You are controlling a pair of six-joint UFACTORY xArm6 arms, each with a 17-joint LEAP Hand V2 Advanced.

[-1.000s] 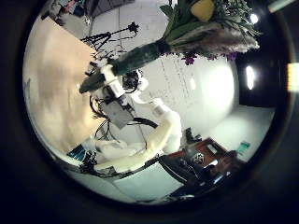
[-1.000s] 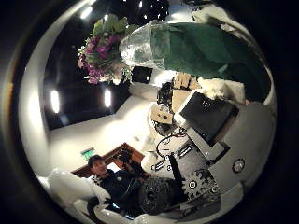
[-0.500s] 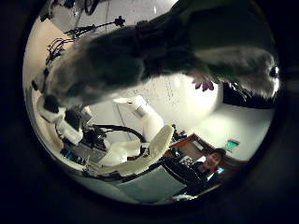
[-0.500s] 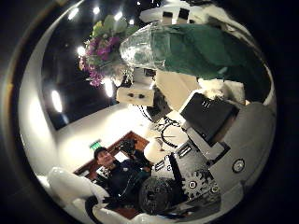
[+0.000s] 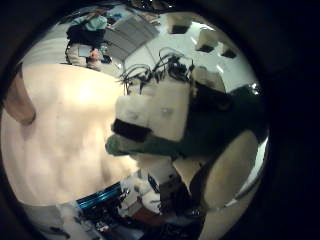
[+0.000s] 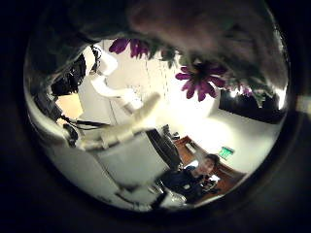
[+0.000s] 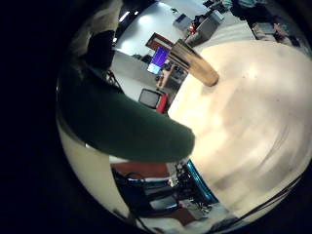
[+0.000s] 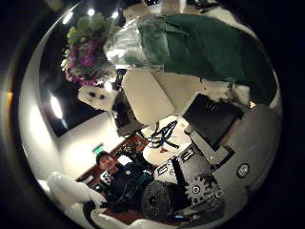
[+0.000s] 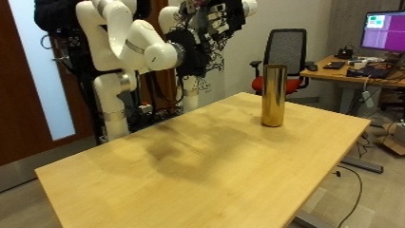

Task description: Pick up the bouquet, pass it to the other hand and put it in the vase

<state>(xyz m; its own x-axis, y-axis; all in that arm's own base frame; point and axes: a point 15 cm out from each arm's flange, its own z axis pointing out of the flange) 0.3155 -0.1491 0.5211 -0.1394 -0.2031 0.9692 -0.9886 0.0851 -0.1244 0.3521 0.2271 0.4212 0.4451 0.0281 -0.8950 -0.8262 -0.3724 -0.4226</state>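
In the outside view both hands meet high above the table's far edge, my right hand point(image 9: 201, 40) beside my left hand point(image 9: 228, 13). The gold vase point(image 9: 272, 94) stands upright on the wooden table point(image 9: 190, 161), away from both hands. The right thumb side palm view shows the bouquet's dark green wrap point(image 8: 195, 48) lying across my right palm, with its purple and green flowers point(image 8: 86, 50) beyond. My left hand point(image 8: 143, 95) is close against the wrap there. The left thumb side palm view has purple flowers point(image 6: 199, 78) very near. The left little finger side palm view shows the right hand point(image 5: 155, 110) on the wrap point(image 5: 205, 135).
An office chair point(image 9: 286, 49) and a desk with a monitor point(image 9: 382, 28) stand behind the table. The vase also shows in the right little finger side palm view point(image 7: 191, 61), standing on the tabletop point(image 7: 244, 117).
My left hand has moved in to the bouquet: it now shows large beside the wrap in the right thumb side palm view, and flowers fill the left thumb side palm view. The right hand keeps its hold.
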